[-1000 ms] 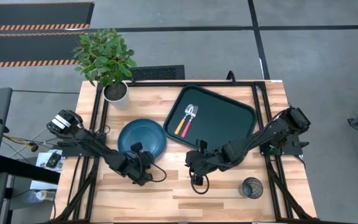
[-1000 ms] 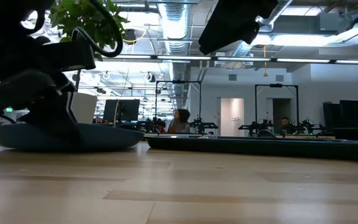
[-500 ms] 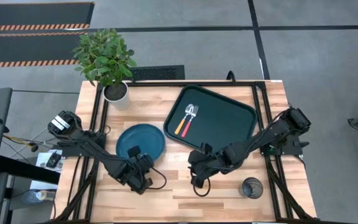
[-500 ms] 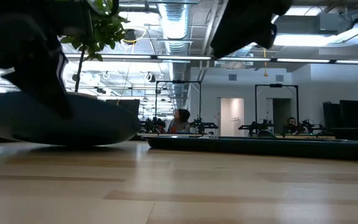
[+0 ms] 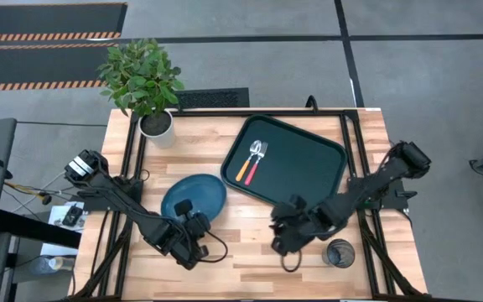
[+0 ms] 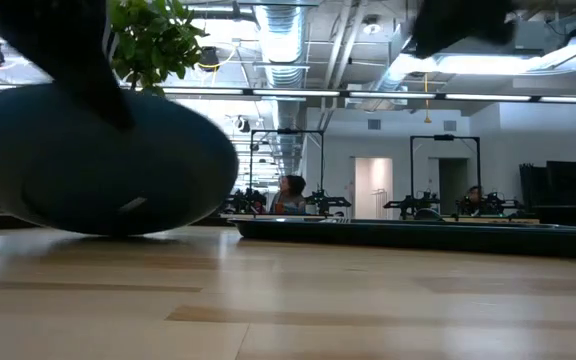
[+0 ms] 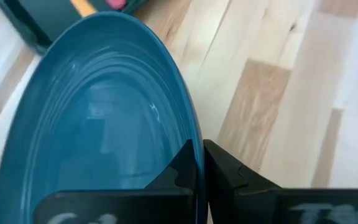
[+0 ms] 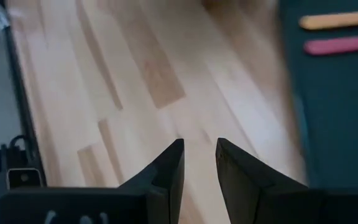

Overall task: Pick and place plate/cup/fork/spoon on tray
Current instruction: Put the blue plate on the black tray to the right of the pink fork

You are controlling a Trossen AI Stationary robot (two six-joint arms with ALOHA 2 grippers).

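Note:
The dark teal plate [image 5: 195,193] stands tipped up on the wood left of the tray [image 5: 309,164]. In the low view the plate's underside [image 6: 98,160] faces the near edge. My left gripper [image 5: 184,210] is shut on the plate's near rim. My right gripper [image 5: 282,228] is open and empty above bare wood [image 8: 135,81], between the tray and the grey cup [image 5: 339,252], which stands upright near the front right. The red-handled fork [image 5: 256,164] and the orange-handled spoon [image 5: 246,164] lie side by side on the tray's left part. My left gripper pinches the plate's near rim [image 7: 191,134] between its two fingers, one finger [image 7: 182,171] on the inner face and one finger [image 7: 229,171] on the underside. The fingers come from the table's near left side. The near rim is raised and the plate tilts steeply; whether its far rim touches the table I cannot tell.
A white pot with a green plant [image 5: 145,84] stands at the table's far left corner. Black frame rails [image 5: 132,168] run along the table's left and right sides. Bare wood lies between the plate and the cup along the near edge.
My left gripper has risen with the plate's near rim, and the plate has tipped from flat on the table to steeply tilted, its underside turning toward the near edge. My right gripper has moved toward the table's near right, closer to the cup.

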